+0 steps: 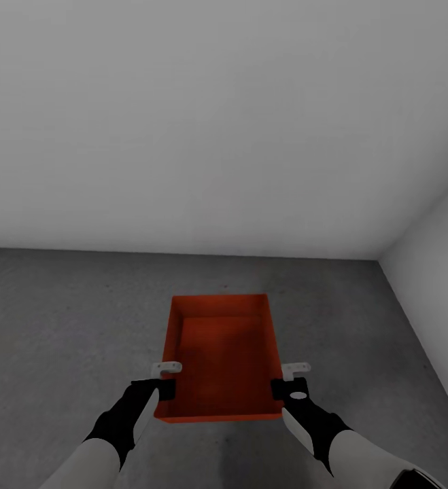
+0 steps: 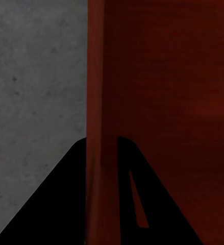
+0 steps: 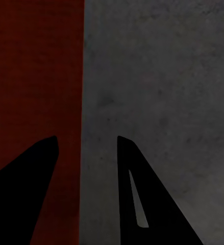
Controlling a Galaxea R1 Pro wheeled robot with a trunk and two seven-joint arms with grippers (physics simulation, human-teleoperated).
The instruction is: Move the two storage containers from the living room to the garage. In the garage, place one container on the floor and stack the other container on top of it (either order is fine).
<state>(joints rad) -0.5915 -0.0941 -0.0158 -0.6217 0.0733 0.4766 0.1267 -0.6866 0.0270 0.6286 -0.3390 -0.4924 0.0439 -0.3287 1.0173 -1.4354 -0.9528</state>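
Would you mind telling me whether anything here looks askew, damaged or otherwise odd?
Nothing stands out. The red-orange rectangular plastic bin sits level and square over the dark grey concrete floor, empty and undamaged. The left claw straddles one side wall; the right claw straddles the other, with its jaws apart.

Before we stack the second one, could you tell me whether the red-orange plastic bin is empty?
Empty. The head view looks straight into the red-orange plastic bin, showing only its bare bottom and inner walls.

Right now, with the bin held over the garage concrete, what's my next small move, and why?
Probably lower it straight down. Both the left gripper and right gripper straddle the storage container's side walls, grey floor lies around it, and no second bin is visible to stack on.
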